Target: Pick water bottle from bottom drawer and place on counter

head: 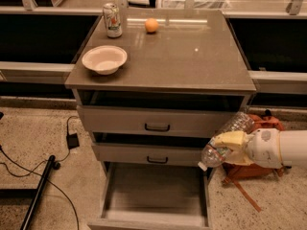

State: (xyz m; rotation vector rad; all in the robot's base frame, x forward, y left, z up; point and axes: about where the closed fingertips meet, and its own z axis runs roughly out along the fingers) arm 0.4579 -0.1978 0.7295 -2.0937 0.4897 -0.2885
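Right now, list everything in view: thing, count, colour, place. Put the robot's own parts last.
counter: one, grey-brown, top of drawer cabinet
can: one, printed white, back left of counter
orange: one, orange, back of counter, right of can
bowl: one, white, left of counter
upper drawers: two, grey with dark handles, under counter
bottom drawer: one, grey, pulled open at floor level
water bottle: one, clear with white cap, tilted cap-down, held right of drawers
backpack: one, orange, floor right of cabinet
cables: several, black, floor at left
arm: one, white, entering from right edge
gripper: one, yellowish, jaws shut on water bottle
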